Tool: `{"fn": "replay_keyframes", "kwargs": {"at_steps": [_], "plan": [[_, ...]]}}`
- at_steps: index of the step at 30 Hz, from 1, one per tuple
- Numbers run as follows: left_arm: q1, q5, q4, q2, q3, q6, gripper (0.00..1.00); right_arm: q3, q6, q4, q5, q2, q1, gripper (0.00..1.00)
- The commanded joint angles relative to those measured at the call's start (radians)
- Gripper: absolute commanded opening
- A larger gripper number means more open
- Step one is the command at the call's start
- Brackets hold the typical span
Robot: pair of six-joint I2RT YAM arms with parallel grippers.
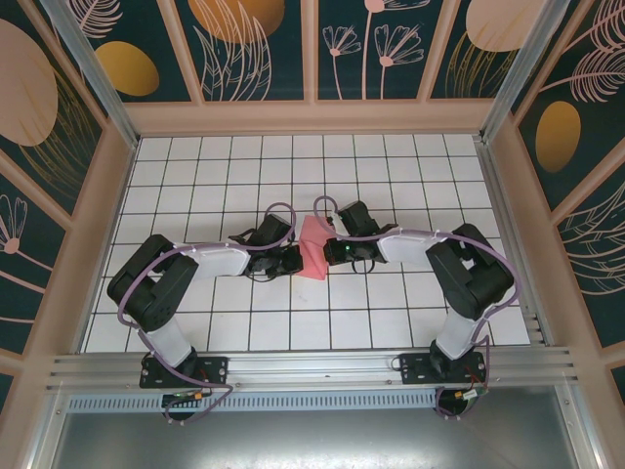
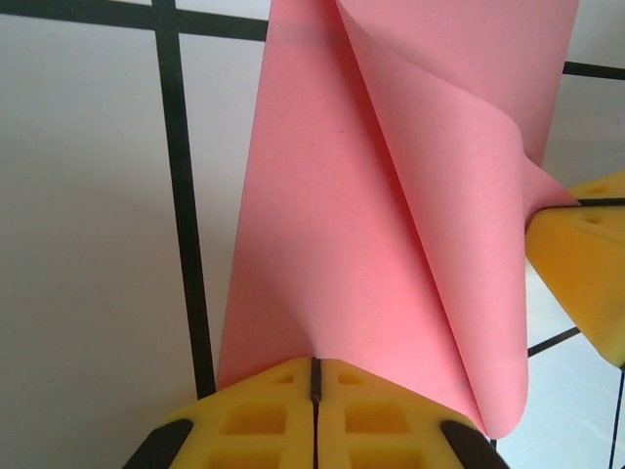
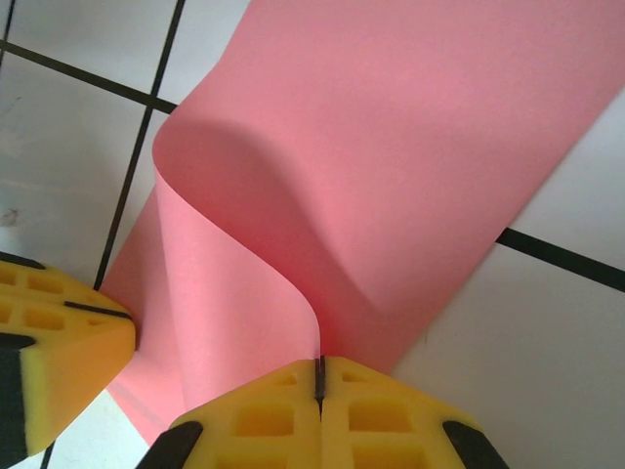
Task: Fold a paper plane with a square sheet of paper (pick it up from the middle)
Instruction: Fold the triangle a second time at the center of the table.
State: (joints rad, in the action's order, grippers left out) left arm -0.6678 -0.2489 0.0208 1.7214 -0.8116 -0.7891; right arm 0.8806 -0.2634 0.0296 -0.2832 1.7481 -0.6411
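The square sheet of paper is salmon pink and stands bent into a creased wedge over the middle tiles. My left gripper is at its left side and my right gripper at its right. In the left wrist view the left gripper has its yellow fingers shut on the sheet's near edge, and a flap curls over toward the right gripper's finger. In the right wrist view the right gripper is shut on a curled edge of the sheet, with the left gripper's finger touching it at the left. A paper plane is out of view.
The white gridded table is walled by wooden panels at the left, back and right. An aluminium rail runs along the near edge by the arm bases.
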Motion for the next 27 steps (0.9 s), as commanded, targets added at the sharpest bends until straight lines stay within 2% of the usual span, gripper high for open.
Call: {"fn": "replay_keyframes", "kwargs": {"at_steps": [1,27], "plan": [[0.005,0.048,0.074,-0.001,0.004,0.013,0.09,0.029,0.028,0.039,0.03,0.016,-0.004,0.0],[0.004,0.049,0.078,0.001,0.002,0.019,0.09,0.058,0.048,0.051,0.031,0.041,-0.009,0.0]]}}
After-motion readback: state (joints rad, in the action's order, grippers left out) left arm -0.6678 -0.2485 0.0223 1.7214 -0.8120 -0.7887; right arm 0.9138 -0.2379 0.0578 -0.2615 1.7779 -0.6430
